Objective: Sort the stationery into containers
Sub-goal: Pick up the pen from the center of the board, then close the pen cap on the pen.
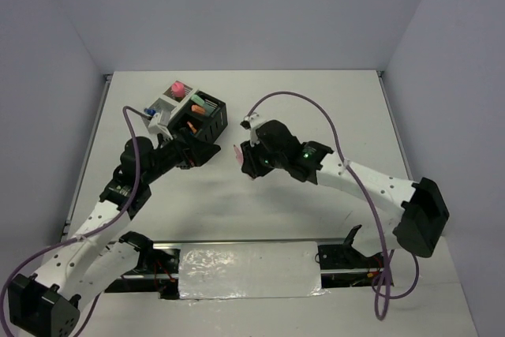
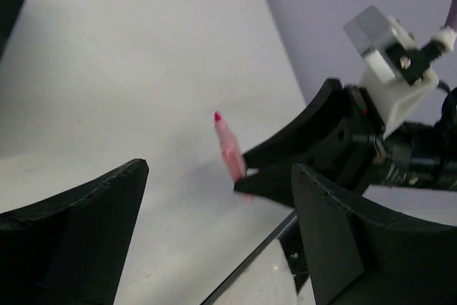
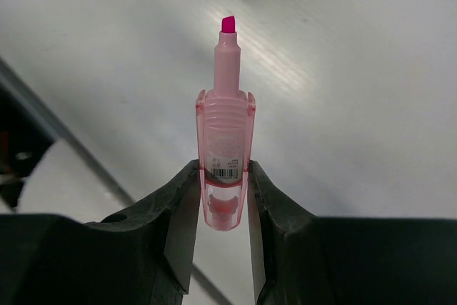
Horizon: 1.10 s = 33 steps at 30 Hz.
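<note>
Partly hidden behind the left gripper (image 1: 199, 146): the bins (image 1: 219, 113), contents hard to make out. From above only a pale spot: the pink highlighter (image 3: 225, 155), uncapped, pinched at its base by the right gripper (image 3: 224, 173), over the bench (image 1: 316, 108), right of the bins. Left gripper wide open, empty, facing the highlighter.

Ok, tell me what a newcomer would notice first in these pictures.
The uncapped pink highlighter, pinched by its tail in the right end effector near the middle of the table, draws the eye first. Next come the mesh bins toward the far left, with coloured stationery inside, and the left end effector open just in front of them.
</note>
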Available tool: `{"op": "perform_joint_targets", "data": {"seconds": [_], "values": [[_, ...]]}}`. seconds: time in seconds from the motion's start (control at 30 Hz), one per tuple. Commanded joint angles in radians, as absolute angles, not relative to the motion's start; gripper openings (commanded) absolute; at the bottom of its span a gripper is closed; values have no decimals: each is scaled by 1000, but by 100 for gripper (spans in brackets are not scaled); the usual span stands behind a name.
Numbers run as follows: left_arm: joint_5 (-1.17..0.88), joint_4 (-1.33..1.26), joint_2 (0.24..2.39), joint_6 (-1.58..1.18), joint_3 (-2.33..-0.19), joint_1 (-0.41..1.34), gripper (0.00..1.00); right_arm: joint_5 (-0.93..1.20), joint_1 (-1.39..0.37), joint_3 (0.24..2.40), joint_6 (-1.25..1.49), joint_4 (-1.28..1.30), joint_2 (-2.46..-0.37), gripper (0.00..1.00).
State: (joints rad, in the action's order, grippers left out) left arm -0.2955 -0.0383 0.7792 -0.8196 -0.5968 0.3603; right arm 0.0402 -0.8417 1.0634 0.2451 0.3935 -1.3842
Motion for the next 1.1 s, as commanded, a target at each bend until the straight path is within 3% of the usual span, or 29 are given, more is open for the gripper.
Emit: {"op": "perform_joint_targets", "data": {"seconds": [0.0, 0.2, 0.7, 0.9, 1.03, 1.07], "values": [[-342, -290, 798, -887, -652, 415, 94, 6, -923, 1086, 379, 366, -1325, 0], [-299, -229, 844, -824, -716, 439, 94, -86, -1034, 1112, 380, 370, -1240, 0], [-330, -302, 890, -862, -664, 520, 75, -124, -1072, 1213, 359, 391, -1256, 0], [-327, -310, 908, -870, -658, 542, 59, -115, -1075, 1216, 350, 376, -1236, 0], [-327, -330, 913, -877, -661, 543, 28, -97, -1077, 1224, 341, 391, -1255, 0], [-325, -324, 914, -876, -666, 543, 25, -95, -1078, 1226, 341, 399, -1256, 0]]}}
